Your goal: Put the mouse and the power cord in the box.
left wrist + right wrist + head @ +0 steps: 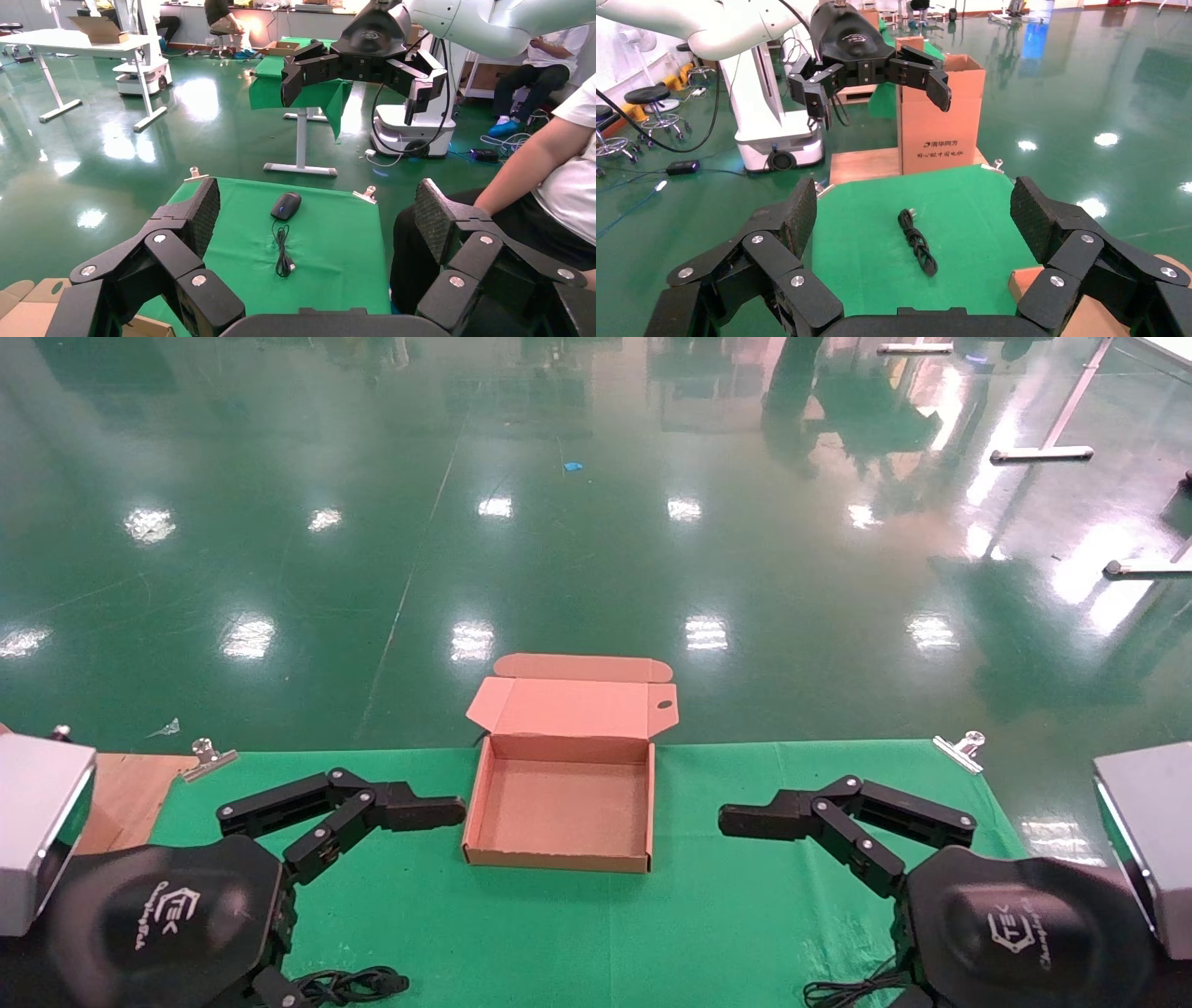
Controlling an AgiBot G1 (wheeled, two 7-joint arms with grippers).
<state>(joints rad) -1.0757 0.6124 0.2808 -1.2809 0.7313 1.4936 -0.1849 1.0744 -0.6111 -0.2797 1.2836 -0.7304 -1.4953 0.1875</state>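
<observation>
Green cloth (745,915), metal clips (959,750)

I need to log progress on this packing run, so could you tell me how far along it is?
Only the setup looks done: the box sits open and empty on the green cloth. Nothing is in hand; the left gripper and right gripper hover open on either side of it. Still left: the mouse and the power cord both lie on the cloth, outside the box.
</observation>
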